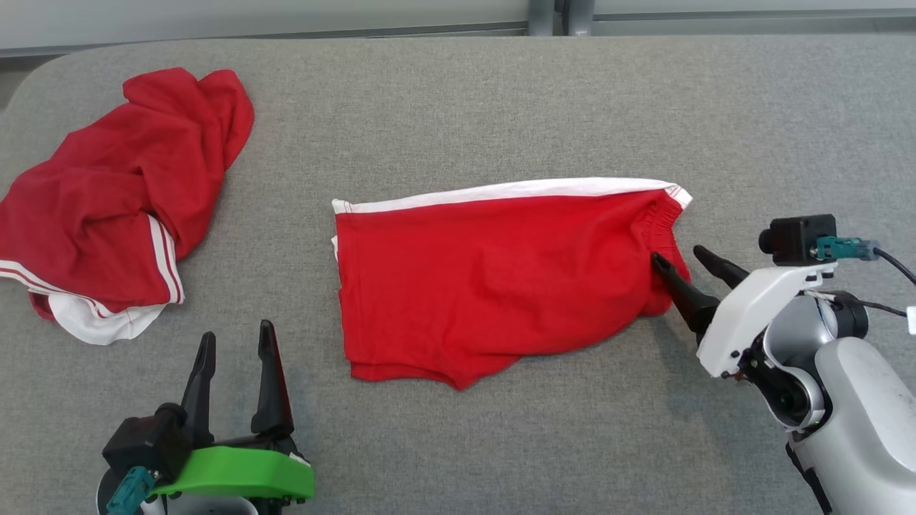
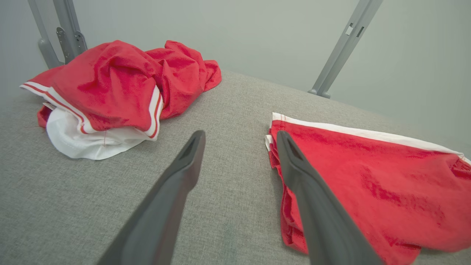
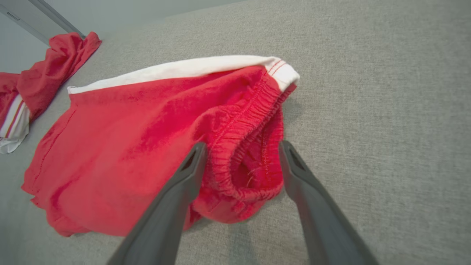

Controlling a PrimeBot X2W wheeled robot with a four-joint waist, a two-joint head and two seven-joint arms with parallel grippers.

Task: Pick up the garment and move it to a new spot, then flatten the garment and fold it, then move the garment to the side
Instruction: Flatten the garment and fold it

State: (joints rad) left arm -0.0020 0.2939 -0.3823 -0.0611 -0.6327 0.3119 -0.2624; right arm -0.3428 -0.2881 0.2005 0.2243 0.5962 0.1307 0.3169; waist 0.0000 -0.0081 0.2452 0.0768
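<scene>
- The grey padded table (image 1: pixel 501 93) runs across the head view from edge to edge.
- Centre frame lies the garment (image 1: pixel 494 279), a pair of red shorts. It looks doubled over flat, with a white stripe along its upper edge and leg hems at the left.
- In the upper left sits a crumpled heap of red clothes (image 1: pixel 122 193) with white trim, well apart from the shorts.
- At the right of the frame, the right gripper (image 1: pixel 676 254) is at the shorts' right end. Its jaws are apart, one fingertip touching the cloth and the other just off it.
- In the right wrist view, the gathered waistband (image 3: pixel 250 121) bulges between the two fingers. Nothing is clamped.
- At the lower left, the left gripper (image 1: pixel 237 331) hangs with its fingers spread and empty, pointing up the frame, near the shorts' lower left corner but not touching.
- My read is that the flattening looks done and one fold is in. This is either the grab for a second fold or the start of the move aside.
- The next move calls for closing on the waistband through both layers, then lifting gently so the fold doesn't spill open.
</scene>
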